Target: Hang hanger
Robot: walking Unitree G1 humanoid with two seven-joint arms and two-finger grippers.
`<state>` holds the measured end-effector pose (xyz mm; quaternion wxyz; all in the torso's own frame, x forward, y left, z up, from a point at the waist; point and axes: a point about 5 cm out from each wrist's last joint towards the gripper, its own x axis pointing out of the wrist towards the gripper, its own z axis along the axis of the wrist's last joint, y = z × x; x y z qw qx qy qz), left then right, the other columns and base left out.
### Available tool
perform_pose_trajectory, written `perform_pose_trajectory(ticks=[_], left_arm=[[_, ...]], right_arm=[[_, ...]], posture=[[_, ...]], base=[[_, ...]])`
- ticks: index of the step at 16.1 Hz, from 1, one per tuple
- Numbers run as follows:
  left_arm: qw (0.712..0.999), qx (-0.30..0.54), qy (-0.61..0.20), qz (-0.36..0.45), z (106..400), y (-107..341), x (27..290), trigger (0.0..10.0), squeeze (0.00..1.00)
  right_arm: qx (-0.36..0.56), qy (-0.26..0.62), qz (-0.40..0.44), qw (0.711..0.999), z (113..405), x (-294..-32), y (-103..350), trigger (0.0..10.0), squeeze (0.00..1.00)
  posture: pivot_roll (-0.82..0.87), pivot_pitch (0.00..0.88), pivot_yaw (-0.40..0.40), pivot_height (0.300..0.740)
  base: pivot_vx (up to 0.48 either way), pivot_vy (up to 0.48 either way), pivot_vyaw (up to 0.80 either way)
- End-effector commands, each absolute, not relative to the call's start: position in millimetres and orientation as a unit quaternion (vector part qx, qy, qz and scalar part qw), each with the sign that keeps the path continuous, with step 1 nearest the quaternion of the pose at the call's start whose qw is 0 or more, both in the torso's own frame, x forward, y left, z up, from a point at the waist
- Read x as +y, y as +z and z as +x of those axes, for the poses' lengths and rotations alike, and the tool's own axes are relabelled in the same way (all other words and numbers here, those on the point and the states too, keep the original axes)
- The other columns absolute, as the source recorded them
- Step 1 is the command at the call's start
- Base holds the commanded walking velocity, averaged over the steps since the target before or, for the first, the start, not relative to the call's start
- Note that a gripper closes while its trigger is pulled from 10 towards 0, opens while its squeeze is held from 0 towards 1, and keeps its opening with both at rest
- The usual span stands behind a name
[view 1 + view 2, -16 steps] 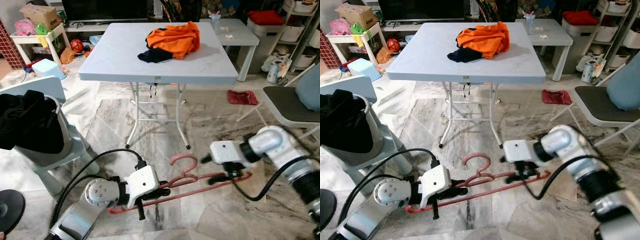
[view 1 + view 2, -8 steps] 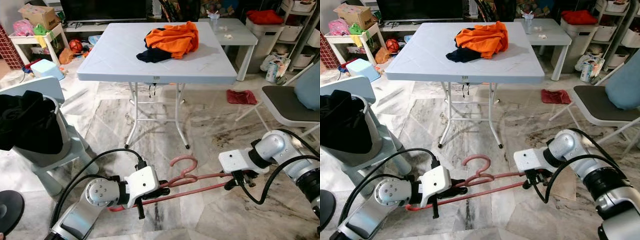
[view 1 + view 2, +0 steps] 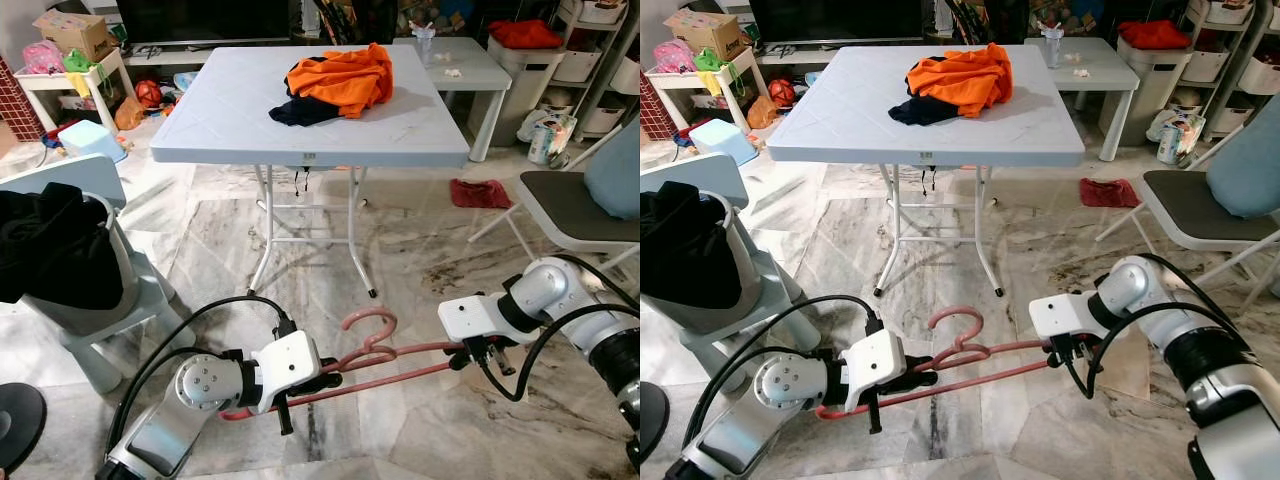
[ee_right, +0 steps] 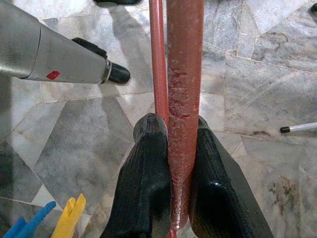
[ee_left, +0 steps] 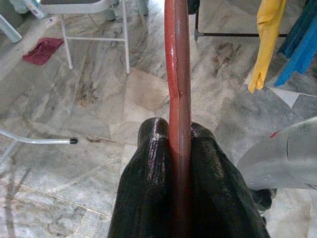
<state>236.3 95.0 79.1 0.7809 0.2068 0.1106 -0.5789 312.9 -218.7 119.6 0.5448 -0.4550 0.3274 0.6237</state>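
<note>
Pink-red plastic clothes hanger point(image 3: 365, 358) held high above the marble floor point(image 3: 400, 250), stretched between both arms. Left end effector point(image 3: 322, 381) clamped shut on the upper bar near the hook, fingers point(image 5: 153, 183) pressing the bar from either side. Right end effector point(image 3: 462, 358) likewise closed around one end, fingers point(image 4: 148, 188) squeezing the thick bar. Hook curling upward between the two end effectors. Beyond them, white folding desk point(image 3: 230, 120) carrying a crumpled orange and dark garment point(image 3: 340, 80). Beside the left end effector, grey basket point(image 3: 90, 300) of black clothes.
</note>
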Motion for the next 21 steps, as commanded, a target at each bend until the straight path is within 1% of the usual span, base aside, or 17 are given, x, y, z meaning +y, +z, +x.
perform_pose_trajectory(ticks=[1,2,3,5,9,11,12,13,14,15,16,17,19,20,21], left_arm=[[0.78,0.105,-0.579,0.214,238.1,80.4,93.8,10.0,0.0],[0.784,0.108,-0.575,0.206,239.1,79.9,94.3,10.0,1.0],[0.794,0.104,-0.566,0.197,241.9,80.8,95.0,10.0,1.0],[0.798,0.093,-0.556,0.214,244.5,81.9,96.8,10.0,1.0],[0.793,0.074,-0.558,0.233,242.3,90.8,97.0,10.0,1.0],[0.785,0.07,-0.563,0.25,237.7,94.1,99.3,10.0,1.0],[0.789,0.072,-0.555,0.252,237.0,94.3,101.1,10.0,1.0],[0.806,0.074,-0.532,0.247,237.4,93.7,104.6,10.0,1.0],[0.812,0.075,-0.525,0.245,237.7,93.3,105.6,10.0,1.0],[0.84,0.071,-0.488,0.226,239.5,91.9,109.3,10.0,1.0],[0.878,0.057,-0.43,0.202,244.0,91.7,114.9,10.0,1.0],[0.89,0.049,-0.406,0.202,246.6,92.2,117.8,10.0,1.0],[0.929,0.032,-0.312,0.195,254.7,93.2,129.4,10.0,1.0],[0.954,0.034,-0.249,0.166,258.4,92.5,137.3,10.0,1.0],[0.964,0.036,-0.216,0.153,259.9,92.1,140.7,10.0,1.0]], right_arm=[[0.32,0.616,-0.468,0.547,318.5,-217.9,126.6,0.0,0.0],[0.32,0.614,-0.469,0.548,319.0,-218.4,126.9,0.0,0.0],[0.316,0.605,-0.477,0.554,321.2,-219.3,127.6,0.0,0.0],[0.31,0.587,-0.487,0.568,325.6,-220.2,126.6,0.0,0.0],[0.325,0.555,-0.495,0.585,327.5,-226.4,113.4,0.0,0.0],[0.325,0.529,-0.5,0.604,330.5,-229.9,109.2,0.0,0.0],[0.319,0.517,-0.496,0.62,333.0,-229.2,109.0,0.0,0.0],[0.307,0.492,-0.491,0.65,336.7,-228.7,107.7,0.0,0.0],[0.305,0.486,-0.489,0.657,337.5,-228.7,107.2,0.0,0.0],[0.297,0.47,-0.453,0.697,339.1,-225.4,104.1,0.0,0.0],[0.282,0.443,-0.402,0.75,340.2,-221.2,99.3,0.0,0.0],[0.277,0.431,-0.382,0.769,340.2,-220.2,97.4,0.0,0.0],[0.268,0.371,-0.29,0.841,339.4,-220.2,88.6,0.0,0.0],[0.267,0.33,-0.238,0.874,336.6,-220.5,81.2,0.0,0.0],[0.262,0.314,-0.214,0.887,334.6,-219.8,77.9,0.0,0.0]], posture=[[-0.08,0.0,0.005,0.74],[-0.08,0.0,0.005,0.74],[-0.08,0.0,0.005,0.74],[-0.07,0.0,0.005,0.74],[-0.05,0.0,-0.007,0.74],[-0.05,0.0,-0.01,0.74],[-0.05,0.0,-0.011,0.74],[-0.04,0.0,-0.014,0.74],[-0.04,0.0,-0.014,0.74],[-0.04,0.0,-0.019,0.74],[-0.04,0.0,-0.024,0.74],[-0.04,0.0,-0.029,0.74],[-0.03,0.0,-0.04,0.74],[-0.04,0.0,-0.043,0.74],[-0.04,0.0,-0.042,0.74]], base=[[0.0,0.0,0.0],[0.0,0.0,0.0],[0.0,0.0,0.0],[0.0,0.0,0.0],[0.0,0.0,0.0],[0.0,0.0,0.0],[0.0,0.0,0.0],[0.0,0.0,0.0],[0.0,0.0,0.0],[0.0,0.0,0.0],[0.0,0.0,0.0],[0.0,0.0,0.0],[0.0,0.0,0.0],[0.0,0.0,0.0],[0.0,0.0,0.0]])
